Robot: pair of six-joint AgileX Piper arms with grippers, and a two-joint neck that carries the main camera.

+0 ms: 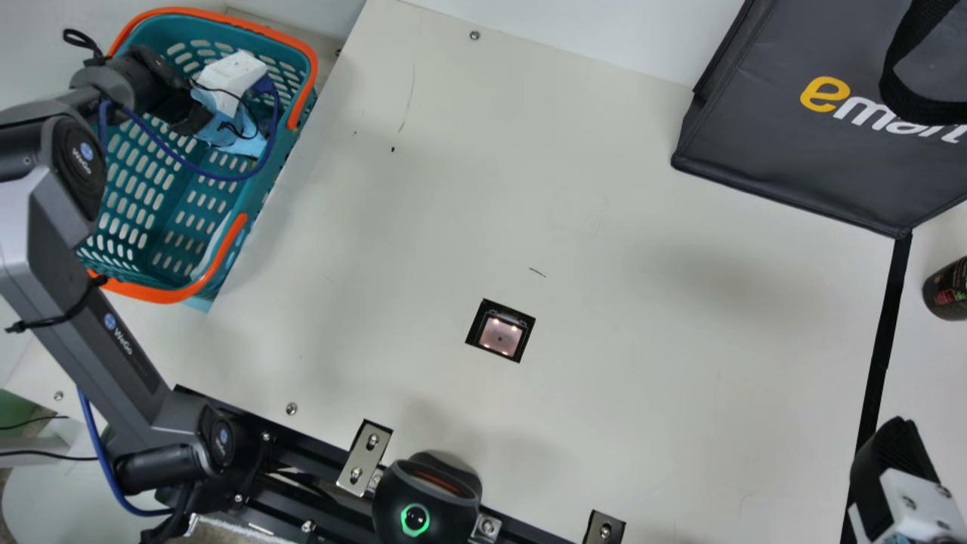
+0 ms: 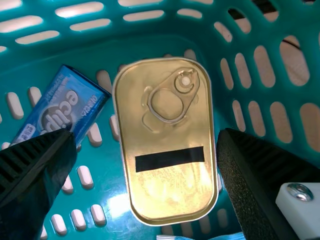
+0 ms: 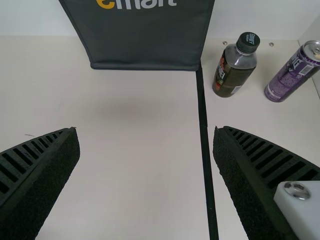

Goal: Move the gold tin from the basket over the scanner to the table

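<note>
One round black device with a green ring (image 1: pixel 415 520) is sitting at the near edge of the cream table (image 1: pixel 604 423). At the near right, the right gripper (image 1: pixel 895 453) is hanging over the table, its fingers standing wide apart and gripping nothing. Farther in, the square scanner (image 1: pixel 500 332) is glowing in the tabletop. Beyond the black tape (image 1: pixel 884 340) on the right, a bottle (image 1: pixel 948 291) and a purple can (image 3: pixel 292 72) are standing near each other.

Over on the left, the left gripper (image 1: pixel 193 106) is hanging down in the teal basket (image 1: pixel 151 293), its fingers standing well open on either side of the gold tin (image 2: pixel 167 187) and clamping nothing. The tin is lying in the basket, its ring pull facing up; a blue packet (image 2: pixel 65 105) is lying beside it. A white part of the left gripper is showing toward the basket's far end. At the far right, a dark grey bag (image 1: pixel 755 121) is standing.
</note>
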